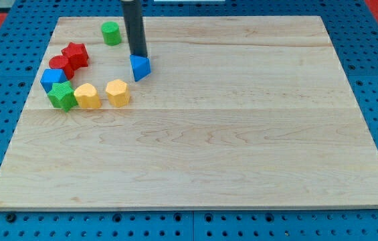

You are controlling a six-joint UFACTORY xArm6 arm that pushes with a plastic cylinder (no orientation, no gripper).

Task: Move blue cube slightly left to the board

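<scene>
- Your tip (pixel 138 55) is a plain rod end (nothing to spread or pinch), standing on the wooden board (pixel 242 134).
- The blue triangular block (pixel 140 67) touches it, just below.
- The blue cube (pixel 53 79) lies well to its left, lower, among the red blocks (pixel 68 59), green star (pixel 61 96) and yellow blocks (pixel 102 94).
- The green cylinder (pixel 111 33) sits up-left of it.

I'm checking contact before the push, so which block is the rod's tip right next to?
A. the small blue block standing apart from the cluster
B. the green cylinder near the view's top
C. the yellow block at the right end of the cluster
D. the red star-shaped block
A: my tip sits at the upper edge of the small blue block, which stands alone to the view's right of the cluster, away from the other blocks.
</scene>
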